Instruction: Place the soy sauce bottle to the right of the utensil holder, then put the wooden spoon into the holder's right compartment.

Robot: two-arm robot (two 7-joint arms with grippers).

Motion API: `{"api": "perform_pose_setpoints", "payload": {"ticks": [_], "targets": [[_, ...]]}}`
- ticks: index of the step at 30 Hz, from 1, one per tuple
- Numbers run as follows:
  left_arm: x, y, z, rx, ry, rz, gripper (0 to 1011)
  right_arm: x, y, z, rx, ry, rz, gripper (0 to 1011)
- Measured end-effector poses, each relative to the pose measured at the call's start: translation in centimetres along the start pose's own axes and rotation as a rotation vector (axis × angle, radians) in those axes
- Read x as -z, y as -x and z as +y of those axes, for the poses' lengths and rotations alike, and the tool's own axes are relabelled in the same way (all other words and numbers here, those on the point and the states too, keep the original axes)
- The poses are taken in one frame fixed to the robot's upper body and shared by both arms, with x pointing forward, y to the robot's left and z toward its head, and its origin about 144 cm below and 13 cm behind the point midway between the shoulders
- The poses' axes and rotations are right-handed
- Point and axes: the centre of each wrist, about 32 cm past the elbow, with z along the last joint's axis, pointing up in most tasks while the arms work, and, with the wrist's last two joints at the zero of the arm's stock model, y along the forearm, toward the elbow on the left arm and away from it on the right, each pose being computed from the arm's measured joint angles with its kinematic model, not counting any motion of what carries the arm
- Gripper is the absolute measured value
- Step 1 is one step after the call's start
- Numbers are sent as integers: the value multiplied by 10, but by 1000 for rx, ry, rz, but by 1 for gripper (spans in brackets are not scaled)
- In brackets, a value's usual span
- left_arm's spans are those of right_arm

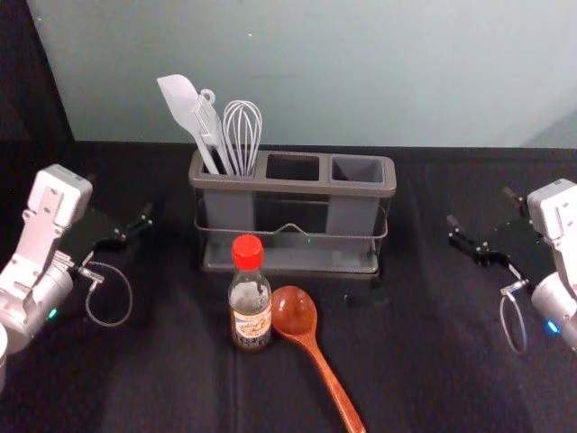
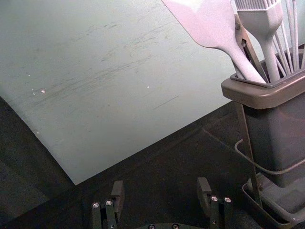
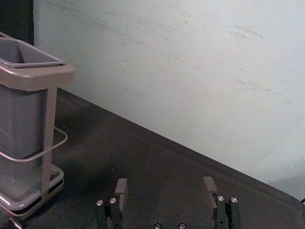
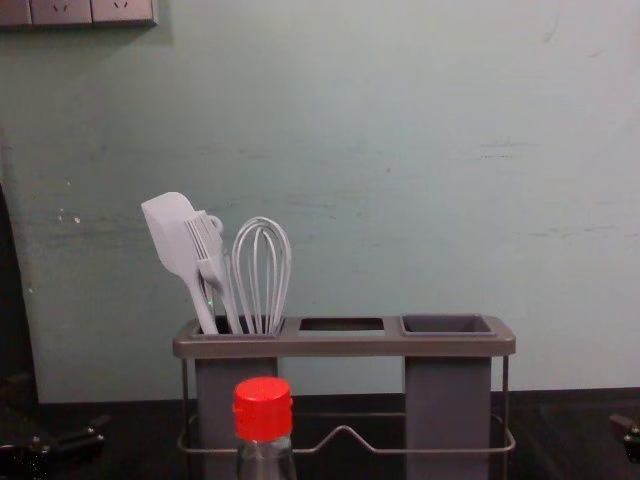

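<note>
I judge that no part of the task is done, so both placings are left. I count one soy sauce bottle (image 1: pixel 251 311), upright before the left half of the utensil holder (image 1: pixel 293 188), and one wooden spoon (image 1: pixel 295 312), lying in front of this holder. Its right compartment (image 1: pixel 358 170) is empty; the left one has one spatula (image 1: pixel 180 99), one brush (image 2: pixel 262 18), one whisk (image 1: pixel 242 135) and one tool (image 2: pixel 252 51) I cannot name. My left gripper (image 2: pixel 160 187) is left of the holder, my right gripper (image 3: pixel 166 186) right; both have fingers wide open, holding nothing.
</note>
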Motion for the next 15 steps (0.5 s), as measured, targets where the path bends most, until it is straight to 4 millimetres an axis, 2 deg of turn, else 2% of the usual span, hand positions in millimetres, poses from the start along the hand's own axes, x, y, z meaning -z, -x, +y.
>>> {"api": "perform_pose_setpoints", "payload": {"ticks": [15], "targets": [[0, 0, 0, 0, 0, 0, 1005, 0, 0, 0, 0, 0, 0, 1002]]}}
